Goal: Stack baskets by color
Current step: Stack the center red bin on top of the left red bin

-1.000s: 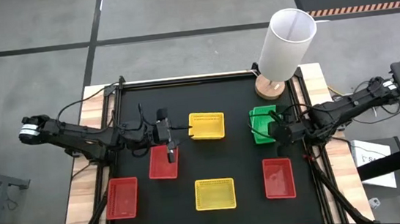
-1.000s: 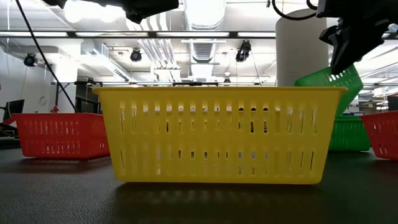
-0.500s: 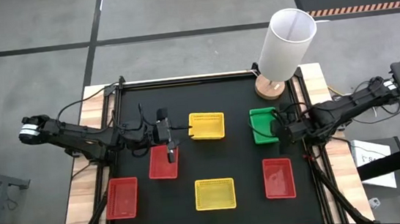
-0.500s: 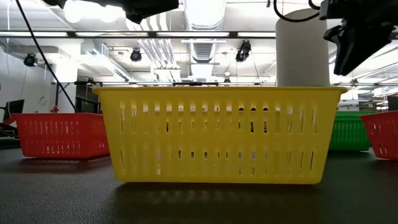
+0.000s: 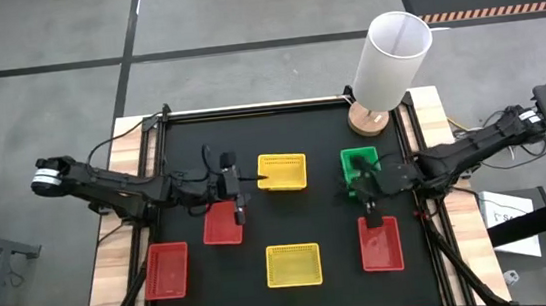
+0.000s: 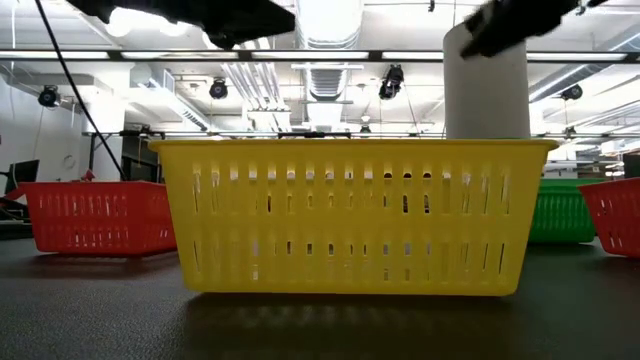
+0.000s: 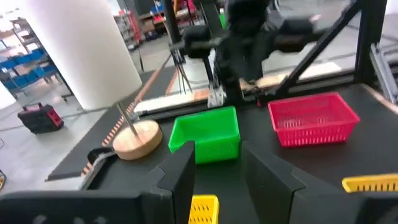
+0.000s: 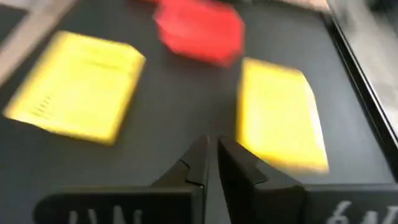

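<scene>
Grey floor (image 5: 239, 11), bright ceiling lights (image 6: 325, 15)

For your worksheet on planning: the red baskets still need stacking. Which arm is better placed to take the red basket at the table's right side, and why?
The right. Its right gripper, shut and empty, hangs just beside that red basket, next to the green stack. The left gripper is across the table over another red basket.

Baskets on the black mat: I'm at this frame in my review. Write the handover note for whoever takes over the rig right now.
Left tool: open, empty, hovering by the red basket left of centre.
Right tool: shut, empty, between the green baskets and the right red basket.
Done: green shows in one spot only, apparently piled, beside the white cylinder.
Left: the reds lie apart, with the front-left red basket alone; yellow sits in two spots, the back yellow basket and the front yellow basket. Gather each colour into one pile.
</scene>
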Motion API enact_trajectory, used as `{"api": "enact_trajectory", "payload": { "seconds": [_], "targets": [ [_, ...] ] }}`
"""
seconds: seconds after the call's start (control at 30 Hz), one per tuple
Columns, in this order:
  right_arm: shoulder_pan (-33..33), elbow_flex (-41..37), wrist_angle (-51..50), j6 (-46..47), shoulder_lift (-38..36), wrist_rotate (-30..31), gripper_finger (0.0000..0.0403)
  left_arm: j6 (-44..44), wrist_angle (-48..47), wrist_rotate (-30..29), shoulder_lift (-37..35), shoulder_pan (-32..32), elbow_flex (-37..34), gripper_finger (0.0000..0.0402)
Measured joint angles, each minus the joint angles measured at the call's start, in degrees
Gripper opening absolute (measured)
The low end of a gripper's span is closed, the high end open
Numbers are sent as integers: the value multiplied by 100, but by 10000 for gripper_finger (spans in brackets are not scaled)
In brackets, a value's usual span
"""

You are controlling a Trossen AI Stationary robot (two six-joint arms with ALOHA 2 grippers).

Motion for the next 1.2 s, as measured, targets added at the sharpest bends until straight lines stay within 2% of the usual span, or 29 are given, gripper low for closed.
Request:
{"api": "enact_trajectory", "payload": {
  "seconds": [0.07,0.13,0.23,0.37,0.63,0.87,1.2],
  "targets": [
    [2,-380,1153,-733,0,-328,12,-57,29,0,156,0,0,116],
    [-7,-746,2134,-1330,-5,-321,10,-235,19,2,283,0,0,116],
    [-154,-1237,3259,-2090,-3,-311,9,-559,-31,2,410,0,0,116],
    [-477,-1684,4301,-2471,-19,-306,9,-935,-88,2,533,0,0,116],
    [-957,-1839,4174,-2387,-111,-324,9,-1356,-77,-156,773,0,0,116],
    [-1036,-1839,4083,-2619,-129,-364,9,-1557,-66,-308,849,-7,2,116],
    [-1080,-1839,4000,-2818,-125,-362,9,-2532,-310,-360,920,-59,13,116]
  ]
}}
